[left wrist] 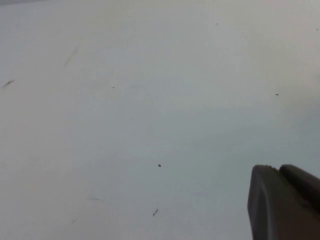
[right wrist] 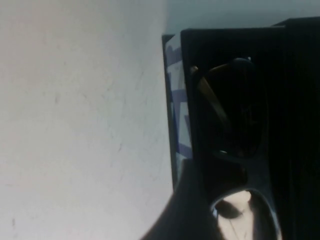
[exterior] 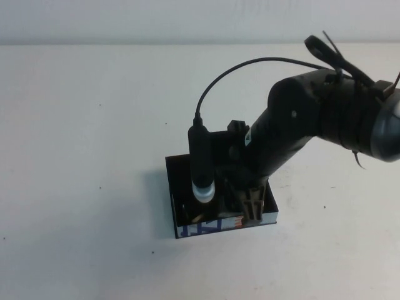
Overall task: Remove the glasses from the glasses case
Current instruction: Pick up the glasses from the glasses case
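Right gripper [exterior: 250, 209] hovers above boxy black glasses case [exterior: 178, 215]; left gripper [left wrist: 282, 205] over table.

Only bare white bench surface [left wrist: 140, 110], marked by a few small dark specks, is seen, with a dark fingertip [left wrist: 280, 205] of the left gripper [left wrist: 287, 200] shown above it.

glasses [right wrist: 235, 150] mostly shadowed inside glasses case [exterior: 187, 230], right gripper [exterior: 250, 203] partly hidden

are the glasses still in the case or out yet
In. The glasses lie inside the glasses case, with the right tool above it. The left tool is over bare table.
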`<control>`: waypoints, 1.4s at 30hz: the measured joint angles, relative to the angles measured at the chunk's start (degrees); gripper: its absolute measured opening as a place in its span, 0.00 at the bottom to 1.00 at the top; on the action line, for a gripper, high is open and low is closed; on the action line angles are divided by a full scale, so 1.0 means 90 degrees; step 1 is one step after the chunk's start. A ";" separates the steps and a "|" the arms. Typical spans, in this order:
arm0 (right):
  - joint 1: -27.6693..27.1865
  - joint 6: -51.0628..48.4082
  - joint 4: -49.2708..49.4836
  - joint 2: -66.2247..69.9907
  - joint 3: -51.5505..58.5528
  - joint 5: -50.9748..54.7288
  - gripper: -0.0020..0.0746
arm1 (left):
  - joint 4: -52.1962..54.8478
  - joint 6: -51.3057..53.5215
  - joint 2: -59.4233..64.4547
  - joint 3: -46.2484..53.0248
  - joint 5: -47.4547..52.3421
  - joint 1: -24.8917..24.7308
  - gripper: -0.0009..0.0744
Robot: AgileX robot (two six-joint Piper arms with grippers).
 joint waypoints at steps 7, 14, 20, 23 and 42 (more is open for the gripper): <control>0.0000 -0.0013 -0.0276 0.0366 -0.0004 -0.0172 0.66 | 0.0000 0.0000 0.0000 0.0000 0.0000 0.0000 0.01; 0.0010 -0.0024 -0.0521 0.0449 -0.0014 -0.0536 0.65 | 0.0000 0.0000 0.0000 0.0000 0.0000 0.0000 0.01; 0.0010 -0.0013 -0.0561 0.0460 -0.0237 -0.0059 0.65 | 0.0000 0.0000 0.0000 0.0000 0.0000 0.0000 0.01; 0.0010 -0.0013 -0.0548 0.0526 -0.0624 0.0582 0.65 | 0.0000 0.0000 0.0000 0.0000 0.0000 0.0000 0.01; -0.0143 -0.0467 -0.0070 0.1354 -0.1684 0.1482 0.32 | 0.0000 0.0000 0.0000 0.0000 0.0000 0.0000 0.01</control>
